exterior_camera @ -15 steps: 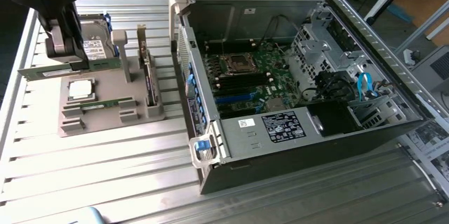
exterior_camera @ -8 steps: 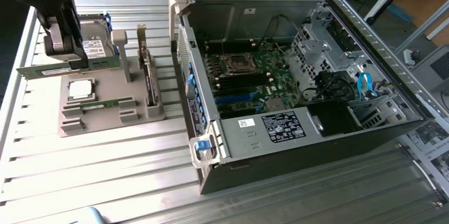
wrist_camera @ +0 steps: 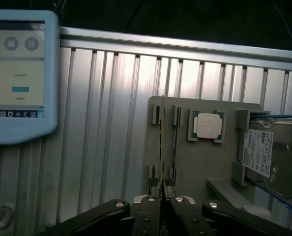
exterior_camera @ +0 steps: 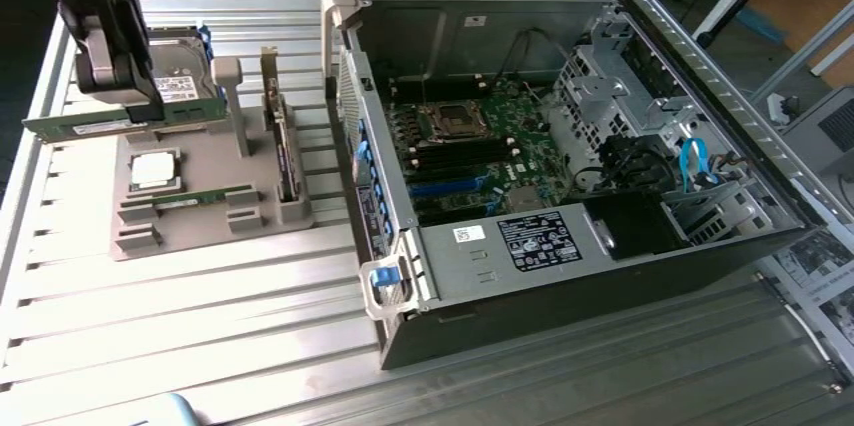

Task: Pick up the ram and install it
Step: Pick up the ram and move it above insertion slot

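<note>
The ram [exterior_camera: 80,127] is a long thin green board with a white label, held level above the grey parts holder [exterior_camera: 200,236] at the exterior view's left. My black gripper [exterior_camera: 127,106] is shut on its upper edge near the middle. In the wrist view the ram [wrist_camera: 162,128] shows edge-on as a thin line running out from between my fingertips [wrist_camera: 151,216], with the gripper [wrist_camera: 160,209] shut on it. A second green stick [exterior_camera: 200,196] lies in a holder slot [wrist_camera: 175,142].
The holder also carries a silver CPU [exterior_camera: 154,168] [wrist_camera: 208,125], a hard drive [exterior_camera: 180,56] [wrist_camera: 274,152] and an upright expansion card [exterior_camera: 280,146]. An open PC case [exterior_camera: 400,276] with its motherboard [exterior_camera: 467,146] lies to the exterior view's right. A touchscreen pendant [wrist_camera: 18,73] rests on the ribbed metal table.
</note>
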Robot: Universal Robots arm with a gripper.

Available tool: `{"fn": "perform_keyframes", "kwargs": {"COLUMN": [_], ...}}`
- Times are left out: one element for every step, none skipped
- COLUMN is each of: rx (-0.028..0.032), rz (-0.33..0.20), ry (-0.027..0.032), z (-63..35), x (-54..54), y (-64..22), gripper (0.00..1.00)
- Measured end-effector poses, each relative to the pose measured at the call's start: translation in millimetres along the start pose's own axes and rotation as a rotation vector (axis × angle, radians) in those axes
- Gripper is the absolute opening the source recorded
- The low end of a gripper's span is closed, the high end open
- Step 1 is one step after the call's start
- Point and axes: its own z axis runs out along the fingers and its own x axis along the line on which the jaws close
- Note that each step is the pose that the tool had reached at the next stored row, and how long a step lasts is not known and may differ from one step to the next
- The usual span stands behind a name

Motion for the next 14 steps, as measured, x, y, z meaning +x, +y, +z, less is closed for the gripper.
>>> {"fn": "perform_keyframes", "kwargs": {"rx": [-0.0001,-0.0001,-0.0001,0.0,-0.0001,-0.0001,-0.0001,-0.0001,0.0,-0.0001,-0.0001,-0.0001,-0.0001,-0.0001], "rz": [0.0,0.0,0.0,0.0,0.0,0.0,0.0,0.0,0.0,0.0,0.0,0.0,0.0,0.0], "ry": [0.0001,0.0002,0.0003,0.0004,0.0004,0.0005,0.0006,0.0006,0.0006,0.0007,0.0009,0.001,0.0011,0.0011], "z": [-0.6,-1.2,-1.7,-2.3,-2.8,-3.4,-4.1,-4.5,-5.0,-5.5,-6.0,-6.3,-6.6,-6.9], "x": [0.0,0.0,0.0,-0.1,0.0,0.0,0.0,0.0,0.0,0.0,0.0,0.0,-0.1,-0.1], "y": [0.0,0.0,0.1,0.1,0.1,0.1,0.1,0.2,0.2,0.2,0.2,0.2,0.2,0.2], "gripper": [0.13,0.13,0.13,0.13,0.13,0.13,0.13,0.13,0.13,0.13,0.13,0.13,0.13,0.13]}}
